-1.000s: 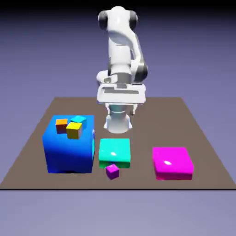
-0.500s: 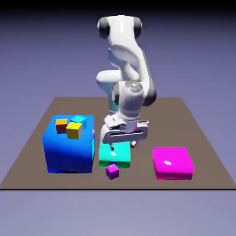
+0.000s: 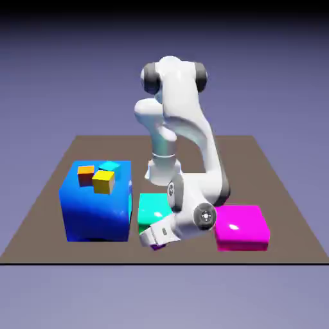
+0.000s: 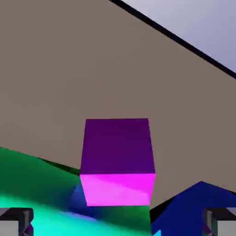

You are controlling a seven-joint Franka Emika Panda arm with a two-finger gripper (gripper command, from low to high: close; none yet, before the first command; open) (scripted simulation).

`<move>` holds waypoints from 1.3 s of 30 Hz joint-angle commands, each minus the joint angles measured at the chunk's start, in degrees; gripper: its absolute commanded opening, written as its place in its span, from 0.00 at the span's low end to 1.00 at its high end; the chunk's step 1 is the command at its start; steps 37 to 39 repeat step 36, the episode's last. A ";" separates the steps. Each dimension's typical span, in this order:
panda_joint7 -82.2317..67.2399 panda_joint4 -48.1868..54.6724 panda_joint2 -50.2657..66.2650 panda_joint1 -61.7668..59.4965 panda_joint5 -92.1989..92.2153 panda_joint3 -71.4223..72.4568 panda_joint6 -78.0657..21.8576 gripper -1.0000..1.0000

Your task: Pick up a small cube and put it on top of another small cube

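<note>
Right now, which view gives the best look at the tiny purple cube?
The hand view: the purple cube sits large and unobstructed between the finger tips, on the table. In the exterior view only a sliver of it peeks from under the gripper, beside the teal block.

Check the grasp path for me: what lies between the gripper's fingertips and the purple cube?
Nothing: in the hand view the purple cube sits clear between the open gripper tips.
</note>
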 commanded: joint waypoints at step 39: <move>-26.29 -15.45 -30.33 5.59 -13.13 -31.65 -4.10 1.00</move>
